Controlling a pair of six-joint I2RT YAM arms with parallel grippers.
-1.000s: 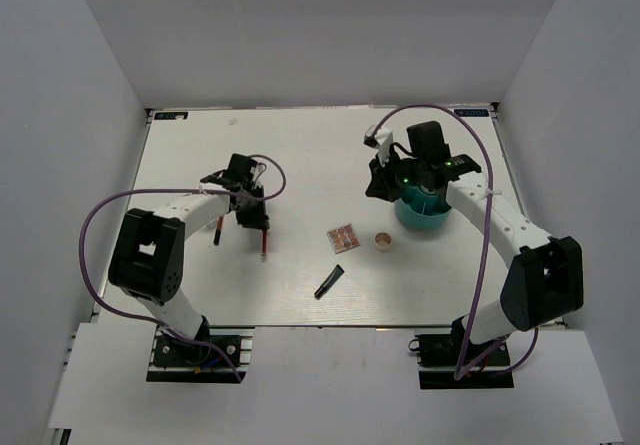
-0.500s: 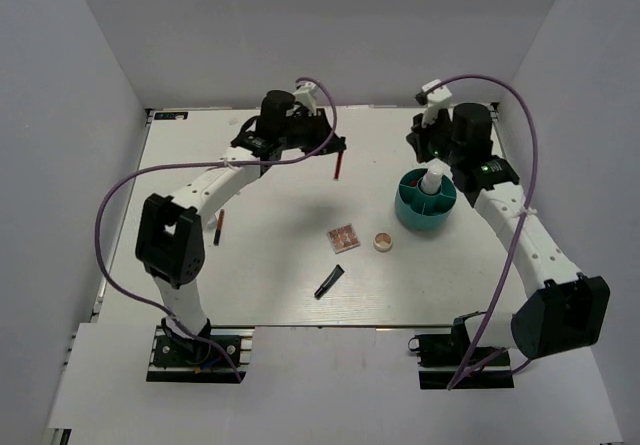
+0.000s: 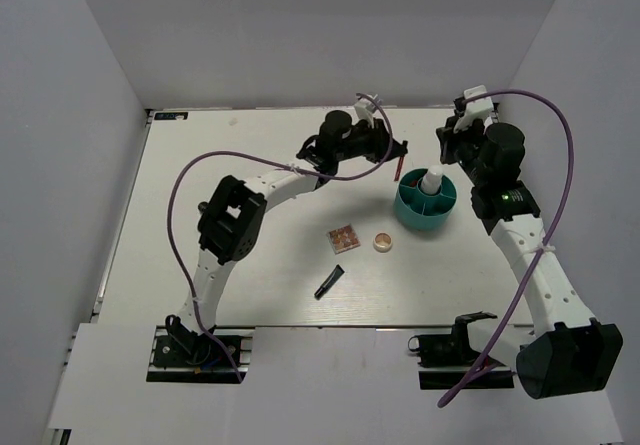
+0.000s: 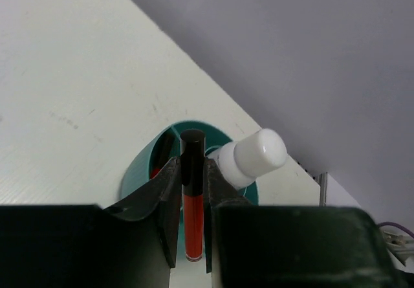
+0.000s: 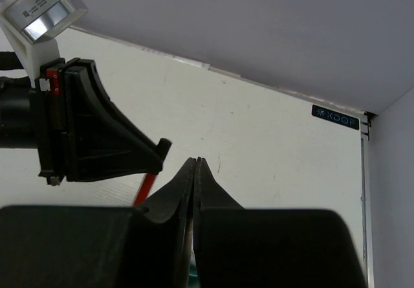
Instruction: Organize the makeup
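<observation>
My left gripper [image 3: 397, 151] is shut on the thin red-black pencil [image 3: 400, 169] and holds it just above the left rim of the teal cup [image 3: 412, 211]. In the left wrist view the pencil [image 4: 193, 204] sits upright between the jaws, over the cup [image 4: 139, 177]. The white bottle [image 3: 432, 180] stands in the cup, and its cap shows in the left wrist view [image 4: 255, 157]. My right gripper [image 3: 450, 147] is shut and empty behind the cup. The square palette [image 3: 343, 237], round compact [image 3: 382, 241] and black tube [image 3: 327, 281] lie on the table.
A second dark red stick [image 4: 158, 162] leans inside the cup. The left arm stretches across the back middle of the table. The right wrist view shows the left gripper [image 5: 84, 126] close on its left. White walls stand at the back and right.
My left gripper has swung right with the pencil, from the back middle to the cup's rim. My right gripper has drawn further back from the cup, leaving the bottle in it.
</observation>
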